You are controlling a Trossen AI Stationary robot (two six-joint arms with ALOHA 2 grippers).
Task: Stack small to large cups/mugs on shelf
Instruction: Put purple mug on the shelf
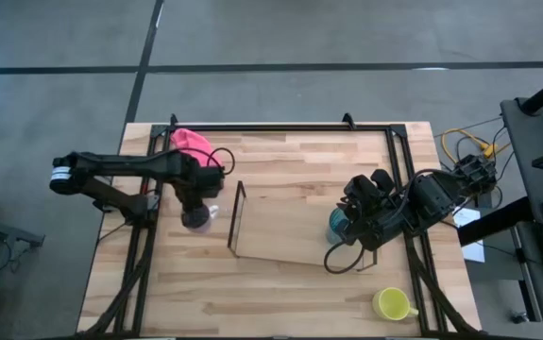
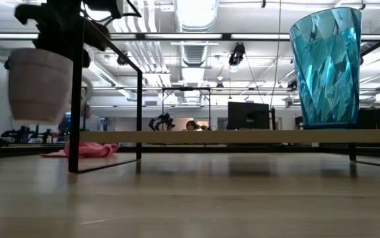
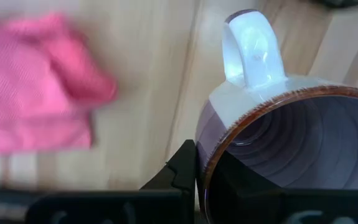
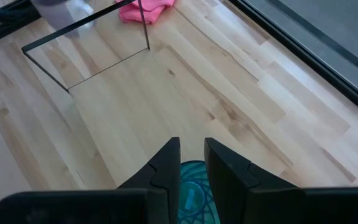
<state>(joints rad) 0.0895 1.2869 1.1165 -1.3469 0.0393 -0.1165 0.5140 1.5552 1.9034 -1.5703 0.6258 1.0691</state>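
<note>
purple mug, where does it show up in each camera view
High view: the small purple handled mug sits left of centre, under the left hand, beside the wire-legged wooden shelf.
Low view: upper left, lifted off the table.
Left wrist view: lower right, rim gripped.
Right wrist view: blurred at the top edge.
Shared landmark: the crumpled pink cloth.

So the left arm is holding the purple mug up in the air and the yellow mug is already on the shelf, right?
Not quite. The yellow mug sits on the table, off the shelf, as the high view shows. The left gripper does hold the purple mug in the air.
</note>
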